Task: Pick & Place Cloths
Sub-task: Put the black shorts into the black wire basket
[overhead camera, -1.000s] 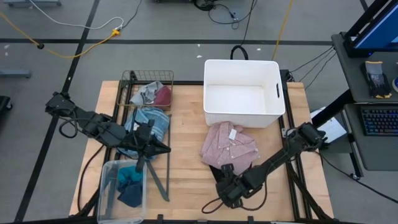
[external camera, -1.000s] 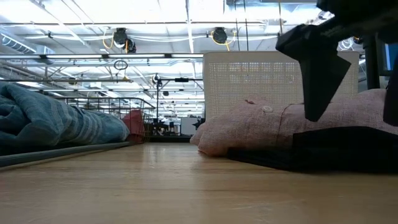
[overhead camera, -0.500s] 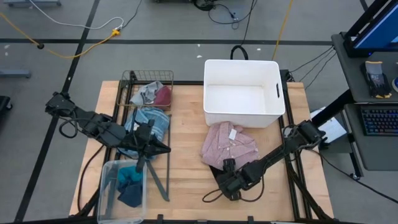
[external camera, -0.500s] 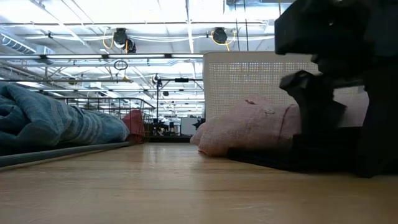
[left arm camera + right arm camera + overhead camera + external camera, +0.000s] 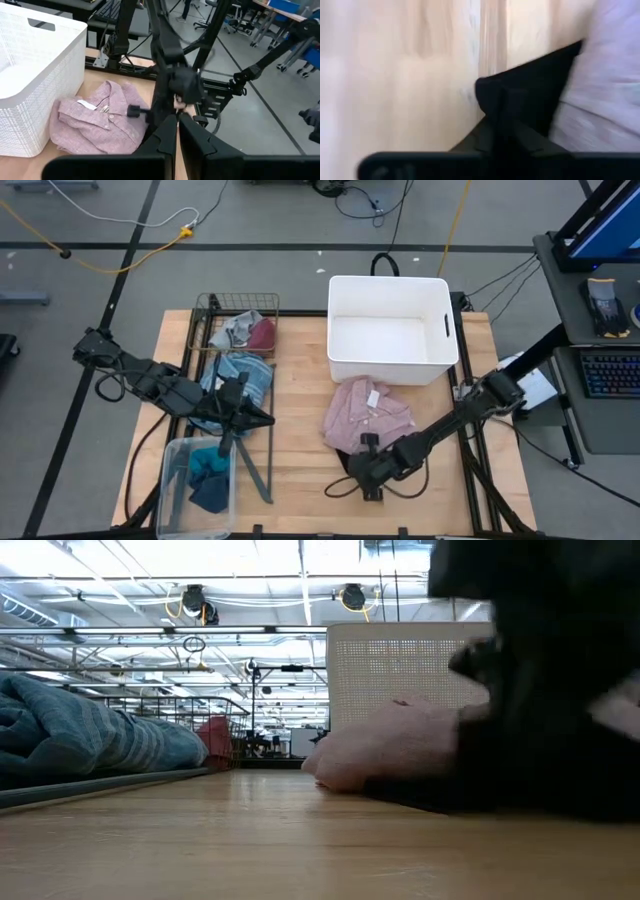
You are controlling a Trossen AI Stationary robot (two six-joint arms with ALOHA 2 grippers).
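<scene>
A pink shirt [image 5: 368, 412] lies on the table in front of the white tub [image 5: 390, 330]. A black cloth [image 5: 347, 463] lies flat at the shirt's near edge, its far part tucked under the shirt. My right gripper [image 5: 360, 472] is down on this black cloth and shut on it. My left gripper [image 5: 256, 418] hovers shut, with nothing in it, beside the blue striped top [image 5: 243, 380] on the table's left. Grey and maroon pieces sit in the wire basket [image 5: 215, 305]. My right gripper pinches the black cloth's free edge [image 5: 492, 92], on the side away from the pink shirt [image 5: 600, 95], between its two fingers. The fingers come slanting down from the table's right. The cloth is bunched at the fingertips and the rest lies on the table.
A clear plastic bin [image 5: 170, 480] with teal and navy pieces stands at the near left corner. The white tub at the far right is empty inside. Bare wood lies between the two arms, in the table's middle and near part.
My right gripper has come down onto the black cloth, shifting a little toward the pink shirt, and has shut on the cloth's edge. The pink shirt's near part has been nudged slightly.
</scene>
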